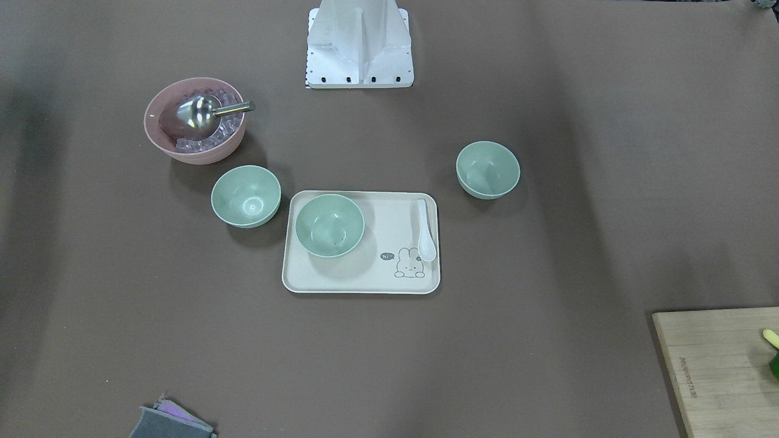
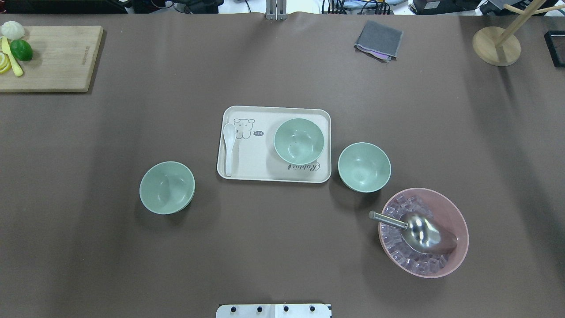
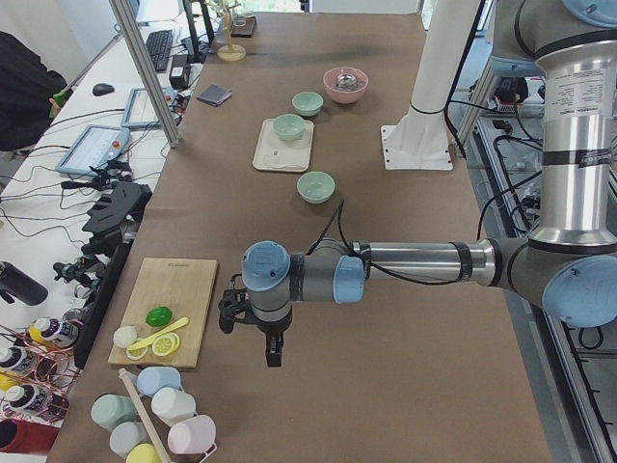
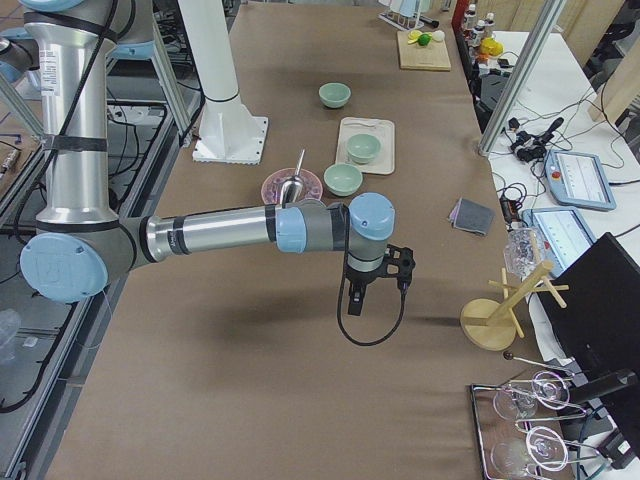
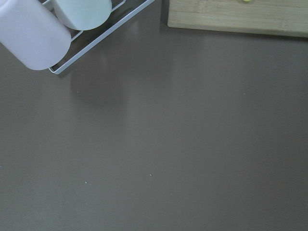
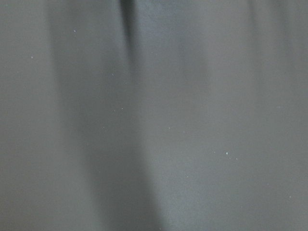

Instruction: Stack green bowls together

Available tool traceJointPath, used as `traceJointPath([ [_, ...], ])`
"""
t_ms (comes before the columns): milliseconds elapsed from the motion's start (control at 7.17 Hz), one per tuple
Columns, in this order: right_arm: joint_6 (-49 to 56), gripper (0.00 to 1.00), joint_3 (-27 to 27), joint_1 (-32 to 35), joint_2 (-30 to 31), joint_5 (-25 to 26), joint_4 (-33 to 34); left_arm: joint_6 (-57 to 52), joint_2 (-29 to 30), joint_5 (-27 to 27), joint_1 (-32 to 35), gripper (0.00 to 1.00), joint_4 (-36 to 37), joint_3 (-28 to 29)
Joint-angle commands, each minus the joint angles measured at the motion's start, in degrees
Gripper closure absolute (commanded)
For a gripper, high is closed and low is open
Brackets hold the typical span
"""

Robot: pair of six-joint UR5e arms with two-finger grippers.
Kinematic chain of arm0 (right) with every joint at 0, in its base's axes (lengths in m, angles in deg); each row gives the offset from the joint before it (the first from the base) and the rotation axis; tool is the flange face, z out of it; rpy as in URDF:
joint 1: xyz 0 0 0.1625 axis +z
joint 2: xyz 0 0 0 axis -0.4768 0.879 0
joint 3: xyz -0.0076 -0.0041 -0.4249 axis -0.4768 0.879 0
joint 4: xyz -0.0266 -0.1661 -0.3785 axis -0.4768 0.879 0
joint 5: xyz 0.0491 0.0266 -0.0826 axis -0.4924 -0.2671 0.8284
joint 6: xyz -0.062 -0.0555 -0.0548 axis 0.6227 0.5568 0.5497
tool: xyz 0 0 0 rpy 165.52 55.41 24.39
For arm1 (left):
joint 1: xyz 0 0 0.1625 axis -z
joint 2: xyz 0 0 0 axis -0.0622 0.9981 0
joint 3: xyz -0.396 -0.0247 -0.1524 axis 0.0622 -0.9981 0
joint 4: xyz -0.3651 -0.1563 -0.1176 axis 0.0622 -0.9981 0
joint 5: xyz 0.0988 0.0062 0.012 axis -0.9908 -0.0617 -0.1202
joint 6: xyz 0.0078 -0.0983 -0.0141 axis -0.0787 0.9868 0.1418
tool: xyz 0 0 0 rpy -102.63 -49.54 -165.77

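We see three green bowls (image 2: 167,187) apart, one on the tray (image 2: 252,155); whether left gripper (image 3: 273,355) and right gripper (image 4: 354,304) are spread, we cannot tell

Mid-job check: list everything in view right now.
green bowls: three, mint; one on tray, one beside pink bowl, one alone robot's left
tray: one, cream, centre
spoon: one, white, on tray
pink bowl: one, robot's right, holding ice cubes, metal scoop
cutting board: one, wooden, far left corner, with lime
cloth: one, grey, far edge
wooden stand: one, far right corner
left pincer: one, black, above bare table near cutting board; state unclear
right pincer: one, black, over bare table; state unclear
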Motion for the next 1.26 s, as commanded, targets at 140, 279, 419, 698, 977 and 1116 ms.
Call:
traceJointPath([
  [140, -0.33, 0.00, -0.38, 0.12, -0.08, -0.20, -0.06, 0.36, 0.12, 0.00, -0.04, 0.02, -0.32, 0.46],
  [279, -0.33, 0.00, -0.38, 0.12, 0.00, -0.28, -0.06, 0.28, 0.12, 0.00, -0.04, 0.02, -0.41, 0.81],
  [419, -0.33, 0.00, -0.64, 0.21, 0.09, -0.28, -0.06, 0.10, 0.12, 0.00, -0.04, 0.02, -0.50, 0.99],
  [698, -0.85, 0.00, -1.34, 0.21, -0.08, -0.37, 0.02, 0.45, 0.73, 0.53, -0.39, 0.02, -0.41, -1.71],
  [977, -0.94, 0.00, -3.19, 0.21, -0.26, -0.37, 0.64, 0.36, 1.70, 0.70, -1.36, 0.02, -1.63, -2.08],
  [1116, -0.94, 0.00, -3.19, 0.03, -1.13, -0.29, 0.73, 0.28, 1.79, 2.18, -3.62, 0.02, -6.60, -2.52],
])
